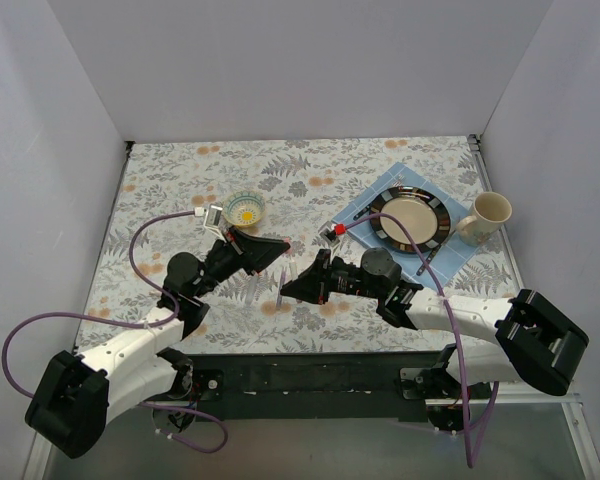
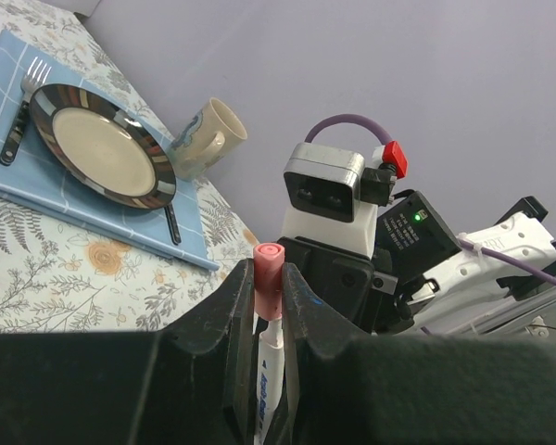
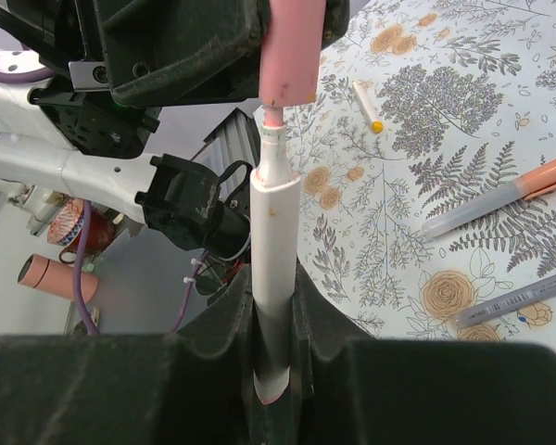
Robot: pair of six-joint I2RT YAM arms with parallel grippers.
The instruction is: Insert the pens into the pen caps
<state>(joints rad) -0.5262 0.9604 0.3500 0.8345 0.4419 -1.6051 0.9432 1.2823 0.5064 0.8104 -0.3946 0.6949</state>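
My left gripper [image 2: 269,289] is shut on a pink-red pen cap [image 2: 268,273], open end pointing down between its fingers. My right gripper [image 3: 276,320] is shut on a white pen [image 3: 276,236] held upright. The pen's tip sits at the mouth of the cap [image 3: 291,46], just entering it. From the left wrist view the white barrel [image 2: 270,363] runs down from the cap between my left fingers. In the top view the two grippers meet nose to nose, the left [image 1: 280,250] and the right [image 1: 292,286]. More pens lie on the cloth: an orange-capped one [image 3: 502,197] and a purple-grey one [image 3: 519,297].
A striped plate [image 1: 410,218] lies on a blue mat [image 1: 372,198] at the right, with a fork [image 2: 23,104] and a mug [image 1: 488,214] beside it. A small bowl [image 1: 246,208] stands behind my left arm. A short white piece with a yellow tip [image 3: 369,104] lies on the floral cloth.
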